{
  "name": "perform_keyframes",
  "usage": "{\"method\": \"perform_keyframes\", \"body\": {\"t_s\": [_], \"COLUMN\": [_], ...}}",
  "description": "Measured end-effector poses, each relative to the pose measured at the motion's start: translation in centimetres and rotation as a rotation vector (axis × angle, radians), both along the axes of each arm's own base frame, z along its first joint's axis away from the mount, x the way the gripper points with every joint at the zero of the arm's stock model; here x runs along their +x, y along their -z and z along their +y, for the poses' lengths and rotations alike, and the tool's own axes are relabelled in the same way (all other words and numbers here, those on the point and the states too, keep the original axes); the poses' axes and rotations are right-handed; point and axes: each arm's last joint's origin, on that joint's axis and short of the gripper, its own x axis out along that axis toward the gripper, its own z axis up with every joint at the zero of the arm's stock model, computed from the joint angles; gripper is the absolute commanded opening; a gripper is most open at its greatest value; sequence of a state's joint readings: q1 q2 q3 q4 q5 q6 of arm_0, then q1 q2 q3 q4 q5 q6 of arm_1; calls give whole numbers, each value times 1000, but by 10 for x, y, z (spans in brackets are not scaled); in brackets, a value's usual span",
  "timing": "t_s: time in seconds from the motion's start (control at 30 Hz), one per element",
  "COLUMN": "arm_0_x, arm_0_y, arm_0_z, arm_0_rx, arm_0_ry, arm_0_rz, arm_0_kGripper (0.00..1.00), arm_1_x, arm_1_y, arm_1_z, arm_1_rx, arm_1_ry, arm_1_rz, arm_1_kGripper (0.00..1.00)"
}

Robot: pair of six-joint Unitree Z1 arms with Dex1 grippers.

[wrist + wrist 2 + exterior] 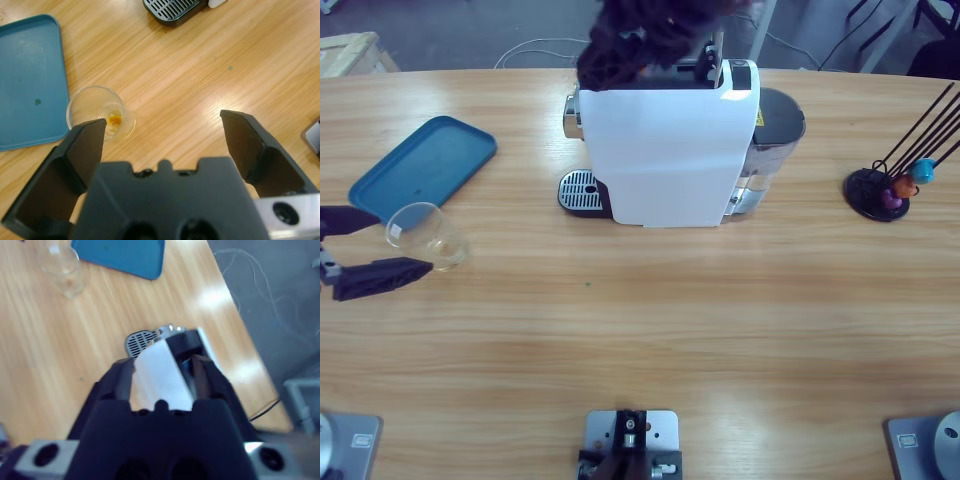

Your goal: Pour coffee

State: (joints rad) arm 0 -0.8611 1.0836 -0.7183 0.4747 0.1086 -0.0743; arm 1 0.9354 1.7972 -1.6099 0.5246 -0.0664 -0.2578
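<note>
- High view, left of centre: I see the glass cup (423, 234) standing upright on the wooden table (650, 320), clear and round, just beside the lower corner of the blue tray (420, 165).
- In the left wrist view the cup (100, 112) shows an amber spot at its bottom and sits beyond one jaw tip, not between the jaws.
- My left gripper (358, 248) enters at the left edge of the high view with its black jaws spread wide, holding nothing.
- The coffee machine (665, 150) stands at upper centre: a smooth white boxy body, a slotted dark drip grate (582, 192) at its left, a grey tank on its right.
- My right gripper (162, 372) hangs over the machine in the right wrist view; its jaws sit close on either side of the white top, and I cannot tell whether they grip it.
- A black capsule stand (890, 185) with thin rods and coloured capsules sits at the right.
- The tabletop is pale, glossy grained wood; grey floor with cables lies beyond the far edge.
</note>
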Motion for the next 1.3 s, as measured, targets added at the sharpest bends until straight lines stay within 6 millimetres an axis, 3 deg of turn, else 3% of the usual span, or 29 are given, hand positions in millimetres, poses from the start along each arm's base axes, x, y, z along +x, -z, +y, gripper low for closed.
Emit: {"method": "perform_keyframes", "body": {"t_s": [0.17, 0.3, 0.43, 0.57, 0.63, 0.7, 0.93, 1.3], "arm_0_x": [-1, -2, -2, -6, -9, -10, -10, -10], "arm_0_y": [-1, -5, -11, -15, -18, -19, -19, -20], "arm_0_z": [0, 0, -2, 2, 5, 6, 6, 6], "arm_0_rx": [-11, -26, -42, -64, -79, -85, -86, -90], "arm_0_ry": [5, 14, 20, 27, 27, 28, 26, 24], "arm_0_rz": [1, -9, -22, -40, -53, -57, -56, -57], "arm_0_kGripper": [982, 982, 982, 977, 977, 977, 977, 977], "arm_1_x": [-25, -42, -49, -26, -12, 1, 26, 32], "arm_1_y": [11, 21, 2, -27, -44, -49, -17, -7], "arm_1_z": [-36, -74, -96, -108, -106, -96, -66, -35], "arm_1_rx": [143, 275, 461, 684, 802, 867, 882, 946], "arm_1_ry": [252, 577, 796, 951, 995, 1017, 1075, 949], "arm_1_rz": [155, 175, 135, 115, 127, 158, 305, 419], "arm_1_kGripper": [0, 0, 0, 0, 0, 0, 0, 0]}}
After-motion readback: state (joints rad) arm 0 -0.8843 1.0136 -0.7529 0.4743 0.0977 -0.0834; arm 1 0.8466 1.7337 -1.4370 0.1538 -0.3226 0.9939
